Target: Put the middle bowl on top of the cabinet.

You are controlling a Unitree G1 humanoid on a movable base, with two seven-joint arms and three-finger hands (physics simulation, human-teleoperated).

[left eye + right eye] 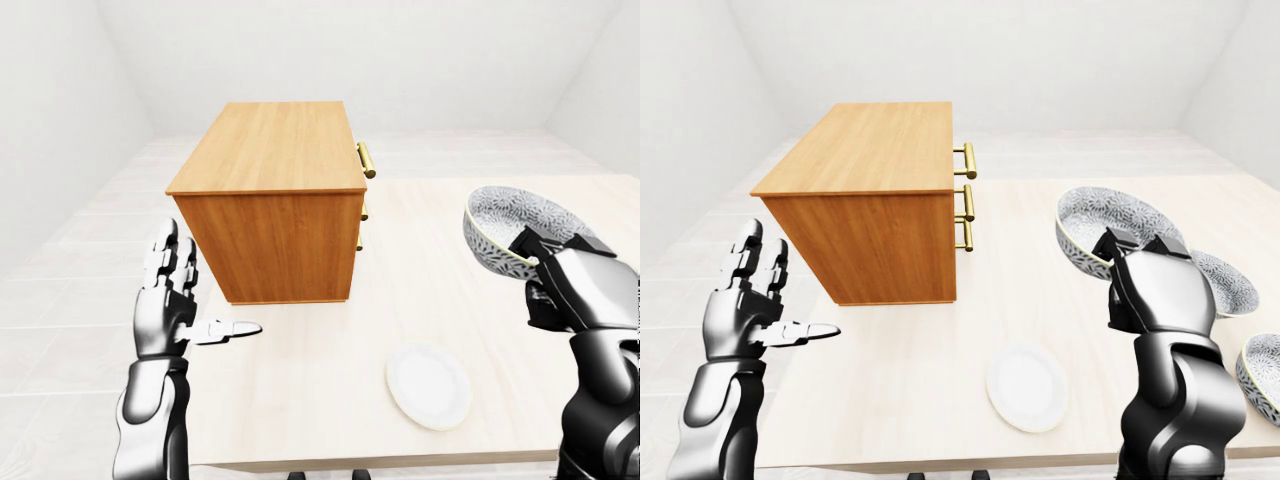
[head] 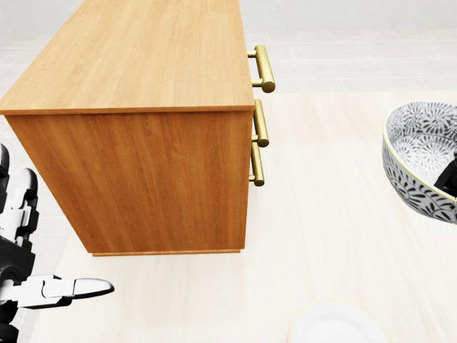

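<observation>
Right robot hand [image 1: 1155,285] grips middle bowl [image 1: 1090,215] above desk [image 1: 920,400]; cabinet [image 1: 865,150] top lies left; left robot hand [image 1: 745,305] open, empty.

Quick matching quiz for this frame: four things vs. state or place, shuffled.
1 cabinet
2 plate
3 bowl
4 left robot hand

a gripped by the right robot hand, off the table
b flat on the table, low in the left-eye view
c open, holding nothing
d wooden, brass handles on its right

Pairs: 1-d, 2-b, 3-a, 4-c
</observation>
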